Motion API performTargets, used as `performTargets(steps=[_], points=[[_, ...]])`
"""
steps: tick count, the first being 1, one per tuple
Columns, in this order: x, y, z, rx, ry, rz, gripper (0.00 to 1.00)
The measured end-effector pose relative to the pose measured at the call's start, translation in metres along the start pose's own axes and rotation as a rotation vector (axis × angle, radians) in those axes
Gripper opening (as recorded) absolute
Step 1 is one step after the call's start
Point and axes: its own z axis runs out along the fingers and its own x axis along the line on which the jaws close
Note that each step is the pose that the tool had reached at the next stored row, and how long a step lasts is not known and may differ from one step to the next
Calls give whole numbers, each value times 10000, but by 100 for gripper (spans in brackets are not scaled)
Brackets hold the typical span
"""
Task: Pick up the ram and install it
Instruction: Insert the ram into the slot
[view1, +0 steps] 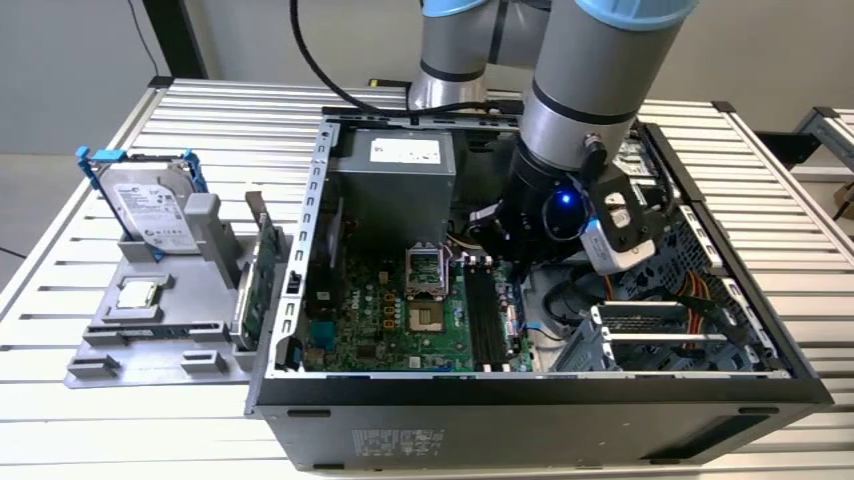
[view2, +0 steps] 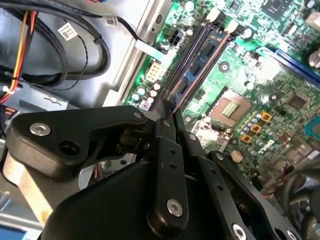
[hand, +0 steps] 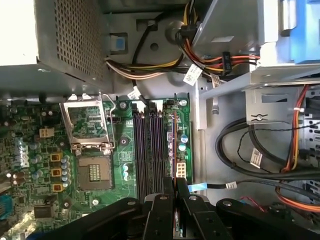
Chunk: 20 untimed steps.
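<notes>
First wrist view: one gripper (hand: 174, 187) pinches one ram (hand: 174, 150) (held at 6 o'clock above the board).

Motherboard (view1: 387, 310) green, with black slots (hand: 147, 150). Ram (view2: 202, 57) blue with dark chips. Fingers (view2: 167, 165) black. Hard drive (view1: 147, 205) silver, frame blue. Counter (view1: 801, 290) pale, slatted. Cables (hand: 295, 145) orange, red.
</notes>
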Motion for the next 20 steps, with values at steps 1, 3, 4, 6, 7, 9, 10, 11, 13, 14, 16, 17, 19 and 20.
performTargets(steps=[1, 3, 4, 6, 7, 9, 10, 11, 13, 14, 16, 17, 19, 20], points=[[0, 0, 19, -2, 0, -54, 0], [1, -1, 55, 0, 1, -56, 0], [1, -1, 73, 1, 1, -57, 0], [1, -1, 110, 0, 1, -57, 0], [1, -2, 146, 0, 1, -68, 0], [2, -4, 182, 1, 1, -94, 0], [4, -5, 196, 11, 2, -95, 0], [5, -5, 209, 22, 1, -97, 0], [7, -6, 239, 43, 0, -100, 0], [8, -7, 251, 46, -1, -107, 0], [14, -10, 267, 46, 0, -175, 0], [19, -10, 275, 45, 0, -213, 0], [30, -11, 290, 45, 1, -264, 0], [36, -11, 300, 46, 1, -278, 0]])
